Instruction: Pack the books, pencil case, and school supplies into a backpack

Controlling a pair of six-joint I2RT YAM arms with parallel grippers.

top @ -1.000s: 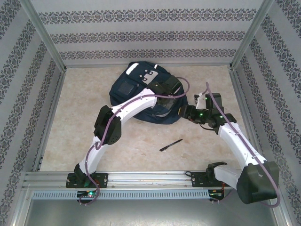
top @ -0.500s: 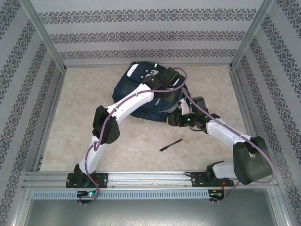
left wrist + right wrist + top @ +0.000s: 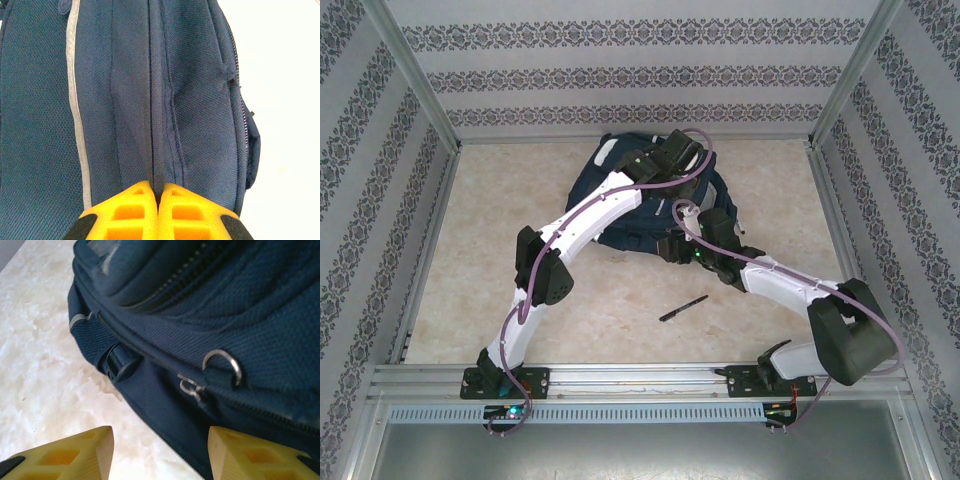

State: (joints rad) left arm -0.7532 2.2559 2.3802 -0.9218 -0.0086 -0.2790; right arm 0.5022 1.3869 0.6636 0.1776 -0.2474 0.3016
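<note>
The left claw (image 3: 157,192) is pinching shut on a fold of the backpack (image 3: 200,100), which is lying mid-far on the counter (image 3: 500,220). The right claw (image 3: 160,434) is hovering open beside the zipper pull (image 3: 190,386); centring on it before closing probably helps.

Bright even light; soft shadows; table (image 3: 285,75) blown white; near jaws blurred.

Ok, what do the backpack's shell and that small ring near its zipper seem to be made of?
The backpack looks like woven synthetic fabric, probably nylon or polyester, with a matte finish; a fine grid weave shows. The ring is likely metal: silvery and glossy, with bright highlights along its curve.
</note>
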